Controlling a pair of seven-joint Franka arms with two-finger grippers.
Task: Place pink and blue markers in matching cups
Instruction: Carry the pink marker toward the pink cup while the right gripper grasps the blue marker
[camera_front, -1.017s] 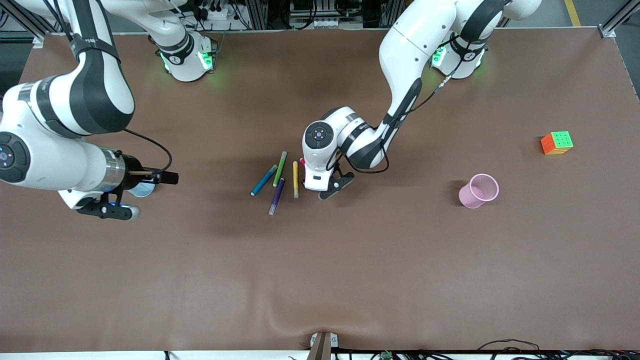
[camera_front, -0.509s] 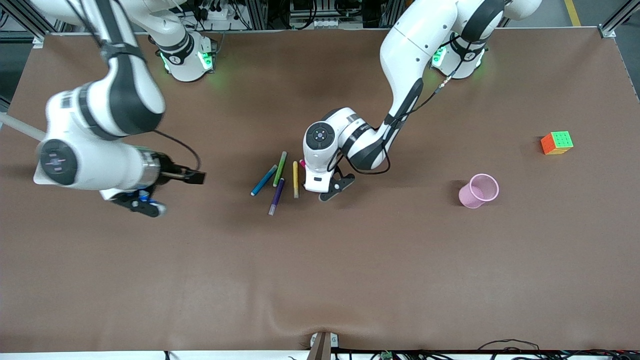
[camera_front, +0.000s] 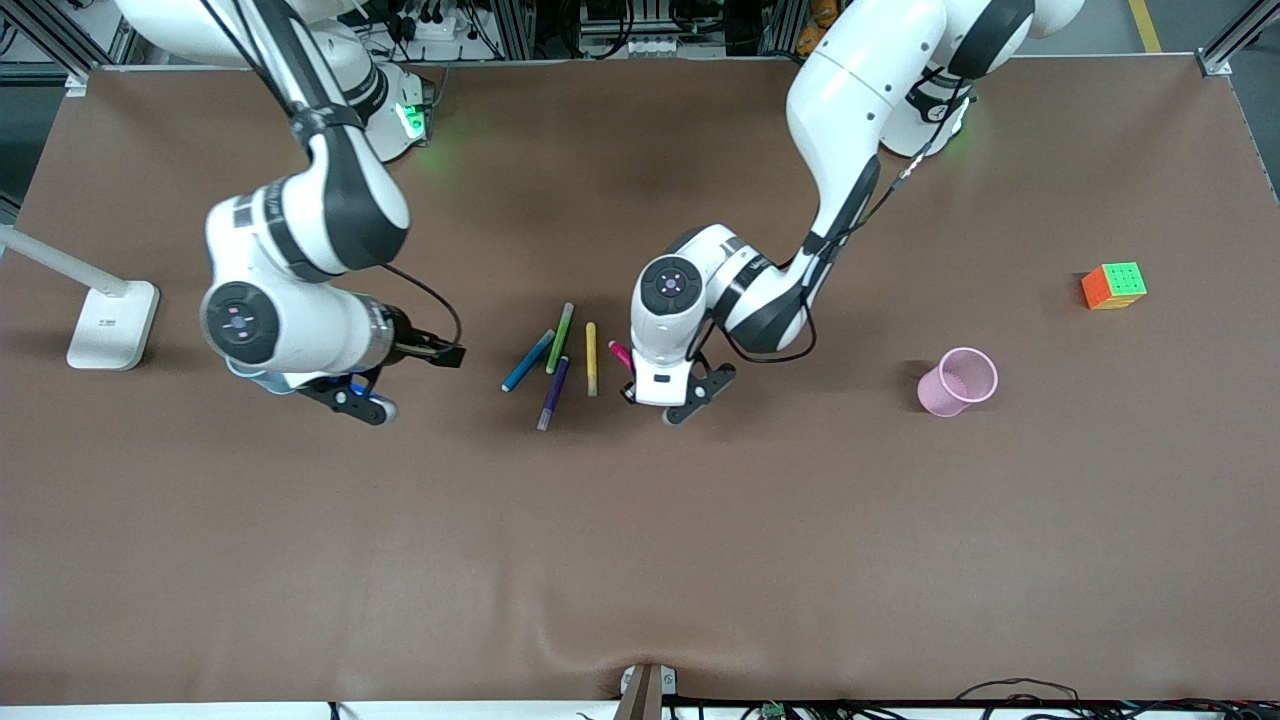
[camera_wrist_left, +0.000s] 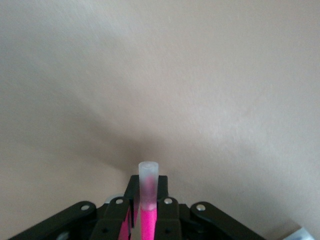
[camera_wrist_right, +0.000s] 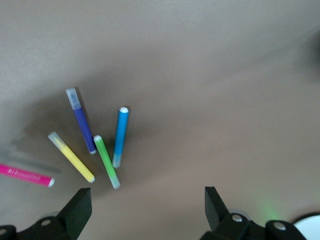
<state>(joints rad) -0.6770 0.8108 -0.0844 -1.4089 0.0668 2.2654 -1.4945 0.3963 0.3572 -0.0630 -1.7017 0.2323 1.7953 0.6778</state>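
Left claw grips the pink marker at the frame's centre — its pale cap pokes out between the fingers in the left wrist view. Right claw, jaws wide and holding nothing, hangs over the table at centre-left — high, beside the blue marker, green pen, purple pen and yellow pen. Mid-right stands the pink cup.

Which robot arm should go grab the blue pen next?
The right one. The right gripper is open and empty, near the blue marker. The left gripper is shut on the pink marker.
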